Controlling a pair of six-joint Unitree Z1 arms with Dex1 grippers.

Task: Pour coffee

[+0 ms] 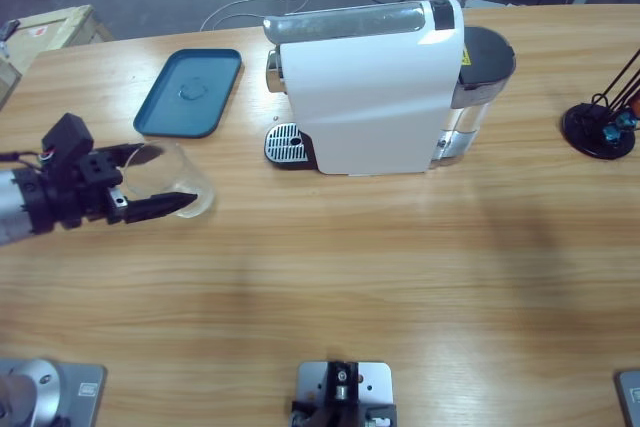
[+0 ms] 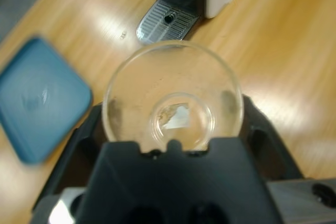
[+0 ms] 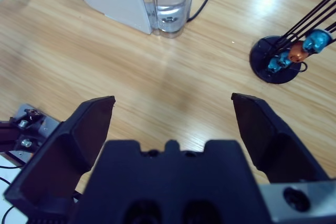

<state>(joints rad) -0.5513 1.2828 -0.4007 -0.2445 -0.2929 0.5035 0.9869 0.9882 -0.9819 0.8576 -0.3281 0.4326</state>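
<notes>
Two black jaws of the left gripper (image 1: 165, 182) clasp a clear glass cup (image 1: 172, 179) from either side, holding it tipped over near the table's (image 1: 330, 267) left end; the left wrist view looks straight into its mouth, and I can see no coffee is inside. Just beyond lie a teal tray (image 1: 190, 92) and the white coffee machine (image 1: 365, 87) with its drip grate (image 1: 285, 143). The right gripper (image 3: 173, 111) hangs spread wide over bare wood, near a black capsule stand (image 3: 278, 56).
</notes>
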